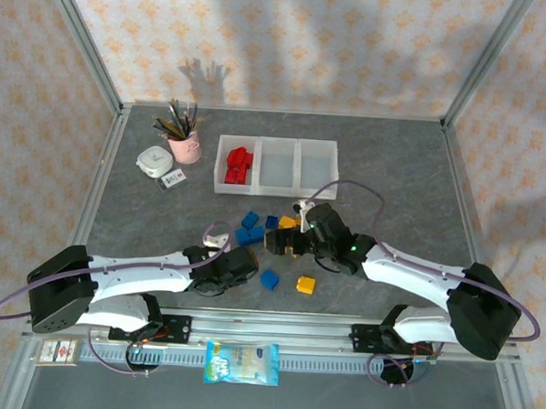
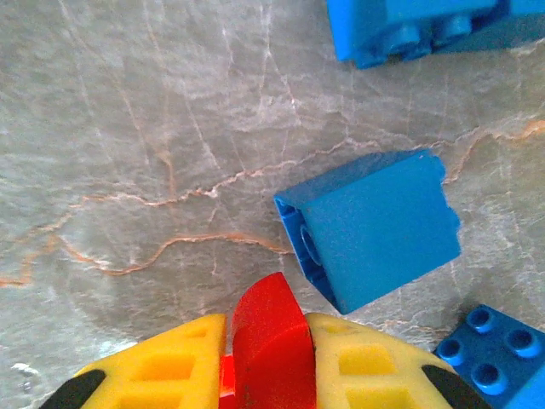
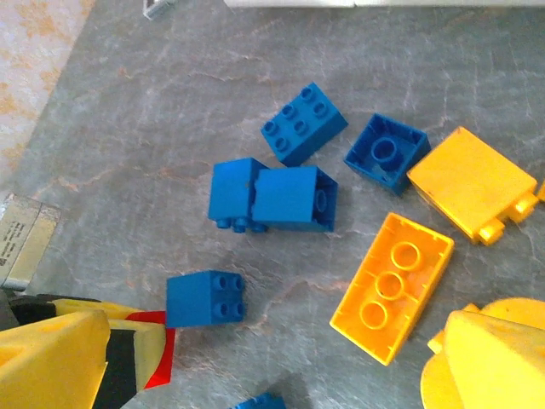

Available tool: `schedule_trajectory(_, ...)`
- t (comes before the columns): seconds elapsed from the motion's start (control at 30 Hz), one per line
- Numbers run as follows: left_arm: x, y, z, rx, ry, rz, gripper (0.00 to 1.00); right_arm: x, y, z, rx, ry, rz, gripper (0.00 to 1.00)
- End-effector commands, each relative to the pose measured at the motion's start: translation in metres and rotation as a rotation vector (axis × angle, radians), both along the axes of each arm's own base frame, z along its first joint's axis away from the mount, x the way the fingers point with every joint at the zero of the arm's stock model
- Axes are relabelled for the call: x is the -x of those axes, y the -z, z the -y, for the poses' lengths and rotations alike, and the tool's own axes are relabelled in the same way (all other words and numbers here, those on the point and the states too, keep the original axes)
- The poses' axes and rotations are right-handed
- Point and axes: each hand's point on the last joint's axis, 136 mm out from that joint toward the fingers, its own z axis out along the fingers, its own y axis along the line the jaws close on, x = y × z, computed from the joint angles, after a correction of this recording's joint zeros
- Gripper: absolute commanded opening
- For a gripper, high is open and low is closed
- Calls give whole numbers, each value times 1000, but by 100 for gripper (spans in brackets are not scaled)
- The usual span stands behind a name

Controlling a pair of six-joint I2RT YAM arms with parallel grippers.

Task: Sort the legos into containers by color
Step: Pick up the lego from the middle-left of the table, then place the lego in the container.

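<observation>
1. 1 red lego (image 2: 271,311) is pinched between the yellow fingers of the left end effector (image 2: 266,336), which is closed on it low over the worktop (image 1: 399,165).
2. Several more red legos (image 1: 236,166) lie in the left bin of the containers (image 1: 296,194). I can see no brick in the other 2 bins.
3. Blue legos (image 3: 289,198) and yellow legos (image 3: 392,285) lie scattered on the worktop between the containers and the arms. 2 blue ones touch each other, and 1 long yellow one lies underside up.
4. By their look the bricks are hard, light and smooth. They should not give under the fingers, but may twist or slip if caught by a corner. The best hold is probably across 2 flat opposite walls, not over the studs, and bricks that touch may need separating first.
5. The right end effector (image 3: 277,362) is spread wide with nothing between its fingers. It hangs over the blue and yellow group, with the long yellow brick near its right finger.
6. Left of the containers stand a pink cup of brushes (image 1: 186,147) and a small printed card (image 1: 172,181). A blue-and-white packet (image 1: 242,361) lies at the near edge. All of the printing is too small to read, and no brand shows on the bricks.
</observation>
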Motion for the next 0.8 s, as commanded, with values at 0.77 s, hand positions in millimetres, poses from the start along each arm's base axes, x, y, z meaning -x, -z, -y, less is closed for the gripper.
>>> schedule_trajectory(0.77,-280,-133,-44,-257,59,319,20,-93,-46,16,-64,292,40,100)
